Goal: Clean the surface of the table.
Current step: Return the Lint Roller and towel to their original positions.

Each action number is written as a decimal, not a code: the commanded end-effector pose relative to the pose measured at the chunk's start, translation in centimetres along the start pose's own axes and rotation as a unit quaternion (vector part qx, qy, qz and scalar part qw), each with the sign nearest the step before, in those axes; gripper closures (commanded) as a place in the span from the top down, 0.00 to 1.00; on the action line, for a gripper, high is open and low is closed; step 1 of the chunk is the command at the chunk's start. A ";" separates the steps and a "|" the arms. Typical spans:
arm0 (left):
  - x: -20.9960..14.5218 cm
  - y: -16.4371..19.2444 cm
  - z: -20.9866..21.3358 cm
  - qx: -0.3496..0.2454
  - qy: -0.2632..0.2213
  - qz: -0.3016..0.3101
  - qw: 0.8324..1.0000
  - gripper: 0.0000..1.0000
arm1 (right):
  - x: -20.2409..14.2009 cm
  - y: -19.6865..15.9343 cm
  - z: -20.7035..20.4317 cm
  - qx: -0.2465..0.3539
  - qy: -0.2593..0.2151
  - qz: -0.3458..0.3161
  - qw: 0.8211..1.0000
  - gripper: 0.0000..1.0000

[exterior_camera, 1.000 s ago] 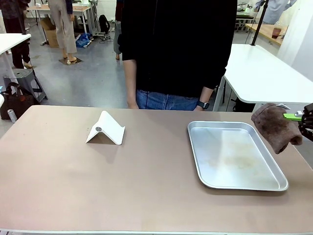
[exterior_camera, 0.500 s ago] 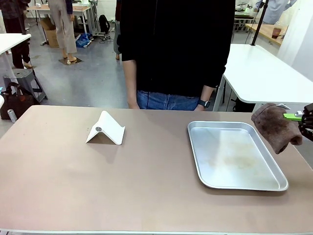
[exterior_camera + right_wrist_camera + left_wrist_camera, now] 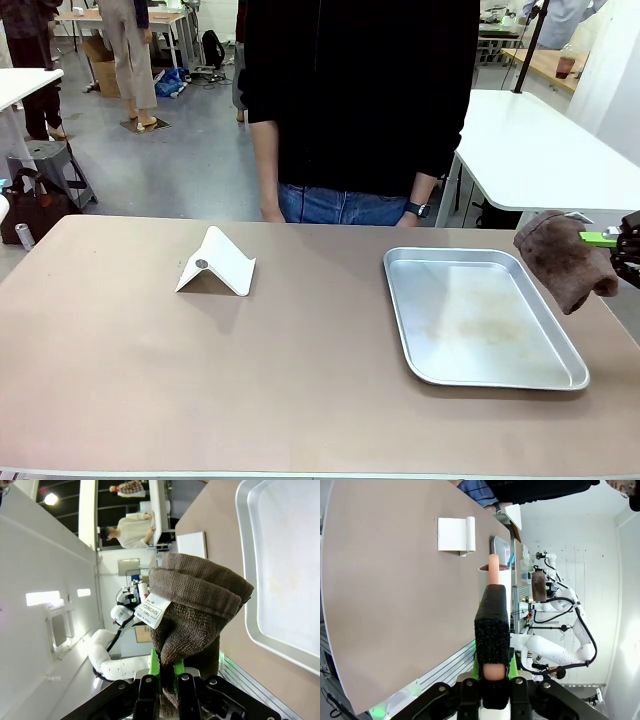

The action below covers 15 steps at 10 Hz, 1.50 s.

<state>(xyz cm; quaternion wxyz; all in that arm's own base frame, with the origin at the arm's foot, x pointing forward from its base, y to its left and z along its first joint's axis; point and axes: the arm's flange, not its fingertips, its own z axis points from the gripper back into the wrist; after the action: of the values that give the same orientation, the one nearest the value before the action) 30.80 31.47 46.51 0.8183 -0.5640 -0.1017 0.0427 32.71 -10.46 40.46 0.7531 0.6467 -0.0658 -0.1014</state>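
Your left gripper [image 3: 492, 667]: clamped on a peach rod [image 3: 493, 570] sleeved in black.
Your right gripper [image 3: 166, 669]: clamped on a brown towel [image 3: 195, 605], raised near the tray's far right corner.
Table [image 3: 250, 370]: tan top spread before you, bearing a metal tray [image 3: 500, 385] on the right and a white folded stand [image 3: 218, 265] on the left.
Person [image 3: 360, 100]: standing at the far edge.

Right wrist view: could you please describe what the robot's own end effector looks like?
The right end effector has a matte black, blocky body with round bolt heads along its front. Its two fingers are faced with bright green pads.
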 end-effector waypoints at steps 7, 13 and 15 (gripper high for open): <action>-0.4 -0.4 -0.2 0.001 -0.004 0.003 1.000 0.21 | -0.1 0.2 0.3 0.001 0.005 0.007 1.000 0.12; 0.2 -3.7 -2.8 -0.003 0.039 -0.003 0.999 0.21 | -0.1 5.0 -4.1 -0.087 0.004 0.048 0.995 0.12; 0.5 -6.5 -6.4 -0.007 0.073 -0.032 0.997 0.21 | -0.2 7.8 -6.9 -0.114 0.000 0.067 0.991 0.12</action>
<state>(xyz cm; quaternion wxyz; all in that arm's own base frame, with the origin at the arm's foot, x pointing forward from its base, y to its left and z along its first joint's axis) 32.74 25.57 49.92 0.8222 -0.5650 -0.0688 -0.0114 34.26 -4.27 45.71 0.8200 0.5628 -0.0912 -0.0499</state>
